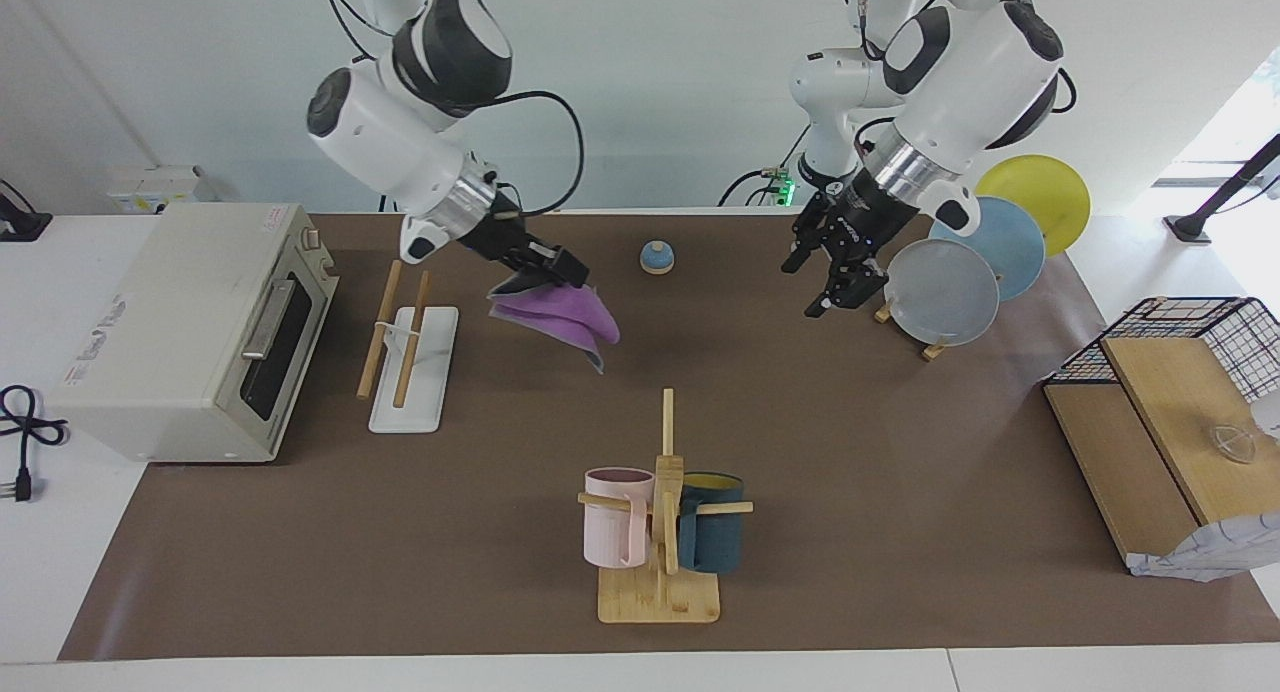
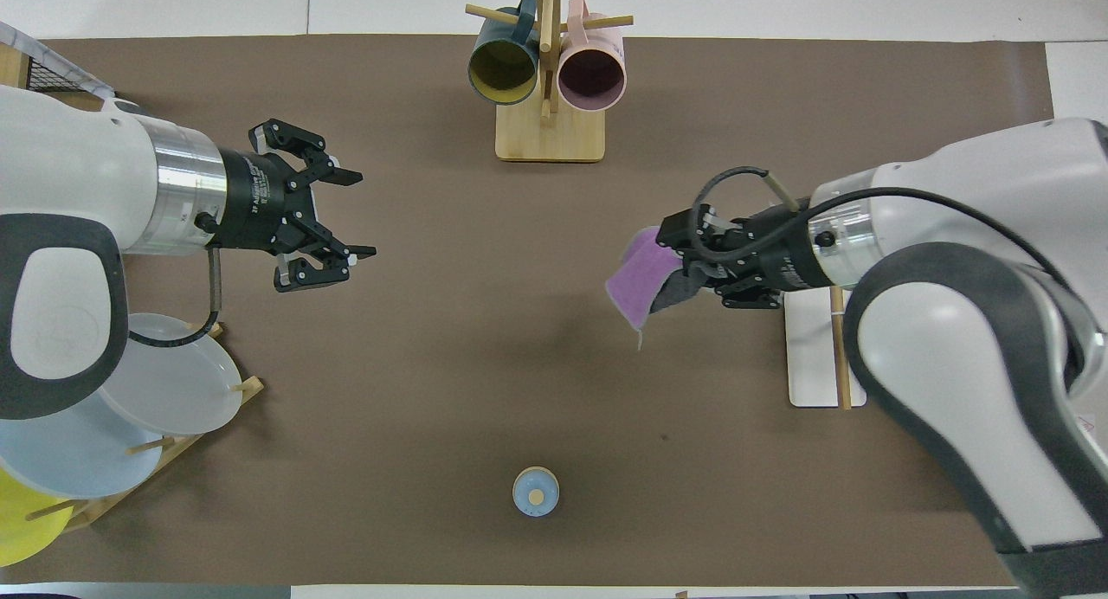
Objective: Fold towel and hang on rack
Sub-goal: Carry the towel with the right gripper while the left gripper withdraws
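Observation:
My right gripper (image 1: 532, 280) is shut on the purple towel (image 1: 562, 317), which hangs bunched and folded in the air over the table mat, beside the rack toward the middle of the table. The towel's greyish underside shows in the overhead view (image 2: 639, 279), below the right gripper (image 2: 686, 268). The rack (image 1: 412, 370) has two wooden rods on a white base and stands bare; in the overhead view (image 2: 814, 357) my right arm partly covers it. My left gripper (image 1: 812, 287) is open and empty, in the air next to the plate holder; it also shows in the overhead view (image 2: 355, 218).
A toaster oven (image 1: 190, 327) stands at the right arm's end. A bamboo mug stand (image 1: 660, 512) with two mugs is farthest from the robots. Plates in a holder (image 1: 945, 292), a small bell (image 1: 656, 257) and a wire basket with wooden boxes (image 1: 1170, 392) are also here.

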Controlling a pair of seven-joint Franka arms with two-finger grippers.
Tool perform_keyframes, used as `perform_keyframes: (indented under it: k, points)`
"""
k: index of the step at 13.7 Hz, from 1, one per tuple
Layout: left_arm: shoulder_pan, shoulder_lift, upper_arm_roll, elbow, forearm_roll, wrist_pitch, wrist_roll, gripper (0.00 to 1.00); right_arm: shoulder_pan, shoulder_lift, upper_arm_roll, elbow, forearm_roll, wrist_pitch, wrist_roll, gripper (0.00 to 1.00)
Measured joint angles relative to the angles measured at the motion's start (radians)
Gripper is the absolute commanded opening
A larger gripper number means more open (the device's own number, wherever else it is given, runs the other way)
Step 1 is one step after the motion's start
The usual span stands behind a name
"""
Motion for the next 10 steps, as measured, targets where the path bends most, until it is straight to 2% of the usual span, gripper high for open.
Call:
perform_keyframes:
  k: [2,6,10]
  points:
    - [0.061,-0.013,0.002,-0.03,0.0,-0.008,0.197,1.0,-0.11,-0.031,-0.004,-0.065,-0.041,-0.057,-0.153,0.0]
    - [0.213,-0.046,0.005,-0.092,0.003,-0.013,0.618,1.0,-0.184,-0.09,-0.003,-0.208,-0.124,-0.052,-0.308,0.0]
    - [0.263,-0.053,0.005,-0.096,0.12,-0.013,0.932,1.0,-0.277,-0.119,-0.001,-0.254,-0.209,-0.051,-0.44,0.0]
